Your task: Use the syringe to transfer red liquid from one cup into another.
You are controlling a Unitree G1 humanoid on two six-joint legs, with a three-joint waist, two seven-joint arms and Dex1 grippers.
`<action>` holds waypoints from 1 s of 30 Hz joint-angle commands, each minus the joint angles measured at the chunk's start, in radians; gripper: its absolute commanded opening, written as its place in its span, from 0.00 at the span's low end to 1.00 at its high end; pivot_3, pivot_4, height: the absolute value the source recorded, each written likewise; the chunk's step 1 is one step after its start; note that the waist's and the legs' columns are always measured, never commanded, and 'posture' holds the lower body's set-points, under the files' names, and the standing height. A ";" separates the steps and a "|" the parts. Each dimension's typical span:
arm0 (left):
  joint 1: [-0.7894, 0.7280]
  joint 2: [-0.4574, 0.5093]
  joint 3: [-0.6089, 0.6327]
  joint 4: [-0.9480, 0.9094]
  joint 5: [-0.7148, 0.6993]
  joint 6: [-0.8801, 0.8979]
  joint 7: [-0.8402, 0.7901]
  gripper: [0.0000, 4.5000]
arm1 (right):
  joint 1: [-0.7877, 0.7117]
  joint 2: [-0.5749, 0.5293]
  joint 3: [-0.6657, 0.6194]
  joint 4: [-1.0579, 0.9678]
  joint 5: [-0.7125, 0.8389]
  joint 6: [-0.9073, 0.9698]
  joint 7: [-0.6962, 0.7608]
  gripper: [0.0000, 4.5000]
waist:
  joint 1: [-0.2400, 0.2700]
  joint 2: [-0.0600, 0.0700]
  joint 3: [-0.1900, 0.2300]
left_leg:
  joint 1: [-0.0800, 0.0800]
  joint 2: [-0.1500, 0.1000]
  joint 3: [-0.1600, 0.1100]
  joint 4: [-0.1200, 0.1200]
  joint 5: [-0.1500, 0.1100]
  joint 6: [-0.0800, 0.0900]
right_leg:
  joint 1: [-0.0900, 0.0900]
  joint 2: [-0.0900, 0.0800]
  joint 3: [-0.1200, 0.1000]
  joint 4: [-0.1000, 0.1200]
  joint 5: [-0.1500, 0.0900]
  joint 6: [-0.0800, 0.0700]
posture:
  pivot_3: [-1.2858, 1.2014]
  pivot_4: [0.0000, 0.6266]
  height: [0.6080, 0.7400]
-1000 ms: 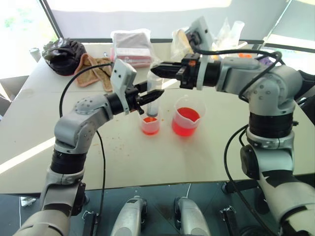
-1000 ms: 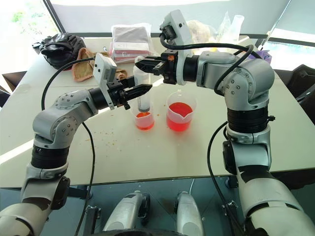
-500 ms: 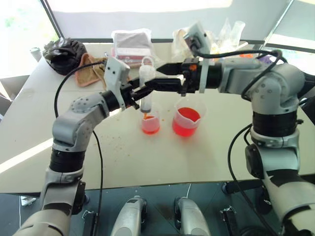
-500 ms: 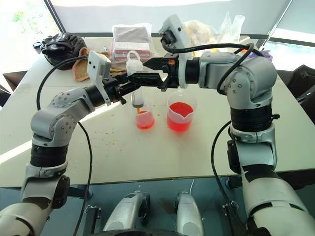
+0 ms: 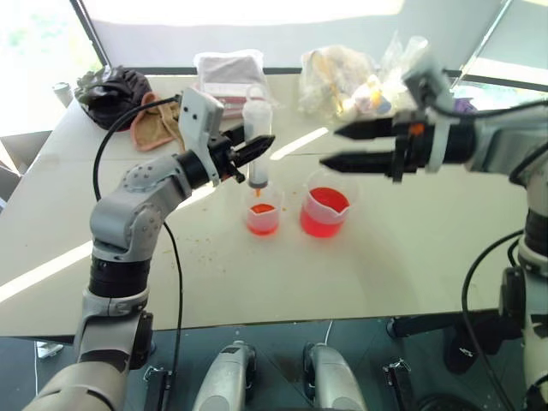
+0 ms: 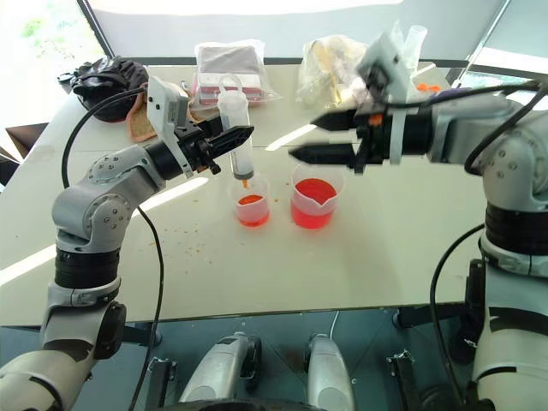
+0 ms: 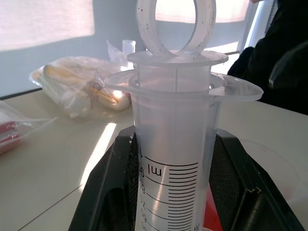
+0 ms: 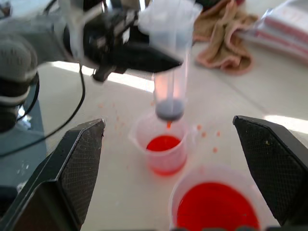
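the left claw [image 5: 254,151] is clamped on the barrel of the syringe [image 5: 257,141], which stands upright with its white plunger pushed down and its orange tip pointing into the smaller cup [image 5: 262,217] from just above the rim; that cup stands on the desk [image 5: 368,257] with a shallow layer of red liquid [image 5: 262,211] in it; just beside it, toward the robot's right, stands the larger spouted beaker [image 5: 324,210], also holding red liquid; the two cups are close but not touching; the right claw [image 5: 330,145] hangs above the beaker with its two black fingers spread wide apart, pointing toward the syringe, gripping nothing and clear of the syringe; at the far side of the desk lie a tan cloth [image 5: 163,120], a dark bundle [image 5: 110,92] and some clear plastic bags [image 5: 338,77]
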 commanded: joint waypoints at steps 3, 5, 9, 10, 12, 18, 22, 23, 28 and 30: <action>-0.052 -0.014 0.056 -0.066 -0.089 0.060 0.027 0.33 | 0.007 -0.030 -0.007 -0.052 0.009 -0.016 0.006 0.99 | 0.002 0.000 0.000 | 0.000 0.000 0.000 0.000 0.000 0.000 | 0.000 0.000 0.000 0.000 0.000 0.000 | 0.52 0.24 1.00; -0.065 -0.011 0.080 -0.076 -0.122 0.093 0.048 0.33 | 0.012 -0.029 -0.007 -0.057 0.011 -0.015 0.003 0.99 | 0.003 0.000 0.000 | 0.000 0.000 0.000 0.001 0.000 0.000 | 0.000 0.000 0.000 0.000 0.000 0.000 | 0.52 0.24 1.00; -0.140 -0.010 0.205 -0.037 -0.260 0.226 0.149 0.33 | 0.028 -0.029 0.000 -0.062 0.005 -0.022 0.001 0.99 | 0.005 -0.001 0.000 | 0.000 0.000 0.000 0.001 0.000 0.000 | 0.000 0.000 0.000 0.000 0.000 0.000 | 0.52 0.24 1.00; -0.179 -0.009 0.259 0.002 -0.307 0.275 0.199 0.33 | 0.032 -0.026 0.006 -0.061 0.000 -0.028 0.001 0.99 | 0.005 -0.001 0.001 | 0.000 0.000 0.000 0.001 0.000 0.000 | 0.000 0.000 0.000 0.000 0.000 0.000 | 0.52 0.24 1.00; -0.250 0.003 0.348 0.081 -0.383 0.368 0.296 0.33 | 0.040 -0.020 0.017 -0.062 -0.008 -0.037 -0.001 0.99 | 0.004 -0.001 0.001 | 0.000 0.000 -0.001 0.002 0.000 0.000 | 0.000 0.001 -0.001 0.001 0.000 0.001 | 0.52 0.24 1.00; -0.327 0.125 0.362 0.210 -0.388 0.585 0.377 0.33 | 0.050 -0.046 0.059 -0.068 -0.041 -0.077 0.023 0.99 | 0.001 -0.001 0.001 | 0.001 0.000 -0.001 0.002 0.000 0.000 | 0.001 0.004 -0.001 0.002 0.002 0.004 | 0.52 0.24 1.00; -0.345 0.172 0.303 0.299 -0.329 0.699 0.398 0.33 | 0.045 -0.077 0.103 -0.070 -0.077 -0.126 0.064 0.99 | 0.005 -0.001 0.001 | 0.001 0.000 -0.001 0.002 0.000 0.000 | 0.002 0.005 -0.001 0.002 0.002 0.004 | 0.52 0.24 1.00; -0.342 0.179 0.291 0.306 -0.317 0.709 0.393 0.33 | 0.045 -0.081 0.109 -0.070 -0.084 -0.135 0.072 0.99 | 0.004 -0.001 0.001 | 0.001 0.000 -0.001 0.002 0.000 0.000 | 0.002 0.005 -0.001 0.002 0.002 0.004 | 0.52 0.24 1.00; -0.272 0.162 0.208 0.353 -0.212 0.799 0.421 0.33 | 0.039 -0.092 0.142 -0.076 -0.126 -0.177 0.086 0.99 | 0.002 -0.002 0.001 | 0.001 -0.001 -0.001 0.002 0.000 0.000 | 0.001 0.004 -0.001 0.002 0.002 0.004 | 0.52 0.24 1.00; -0.246 0.132 0.211 0.351 -0.194 0.826 0.427 0.33 | 0.042 -0.093 0.144 -0.081 -0.135 -0.186 0.087 0.99 | 0.002 -0.002 0.001 | 0.001 -0.001 -0.001 0.002 0.000 -0.001 | 0.001 0.004 -0.001 0.002 0.002 0.004 | 0.52 0.24 1.00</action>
